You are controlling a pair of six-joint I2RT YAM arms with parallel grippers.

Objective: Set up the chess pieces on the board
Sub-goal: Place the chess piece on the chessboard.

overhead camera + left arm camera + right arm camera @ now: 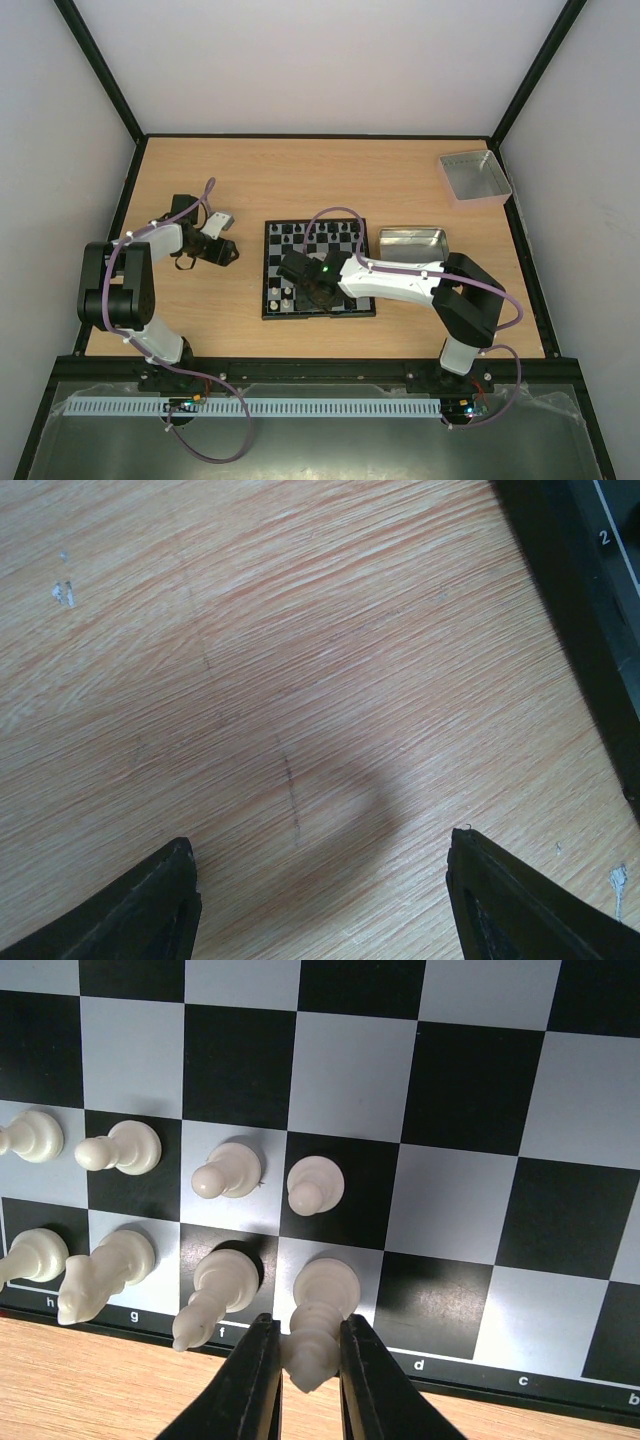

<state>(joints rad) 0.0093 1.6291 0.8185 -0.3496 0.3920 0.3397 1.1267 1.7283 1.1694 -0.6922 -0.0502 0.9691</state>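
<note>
1. Eight white chess pieces [230, 1170] show under the right wrist, all crowded at one end of the board [460, 1080]. Four are pawns [315, 1185] on the second row, and four are taller pieces on the edge row behind them.
2. Along that edge row stand one piece cut off by the frame, one knight [100, 1275], one bishop [215, 1290] and one tall piece [322, 1300]. I take that order to be the opening line-up, which would explain the tight ranks.
3. The right gripper [308, 1322] has its jaws drawn narrow on the head of the tall piece, one finger on each side. The piece stands upright with its base on its own square, so I judge it is being seated there. I cannot tell how firm the squeeze is.
4. Three lettered edge squares beyond it, d, c and b, are bare, so at least three white pieces are missing from that row.
5. The left gripper [322, 840] hangs wide apart with nothing in it over the table [300, 630], just beside the board's rim. It is probably keeping out of the way.
6. Black pieces line the far rows in the overhead view but are too small to count. Two trays [412, 243] sit to the right of the board.
</note>
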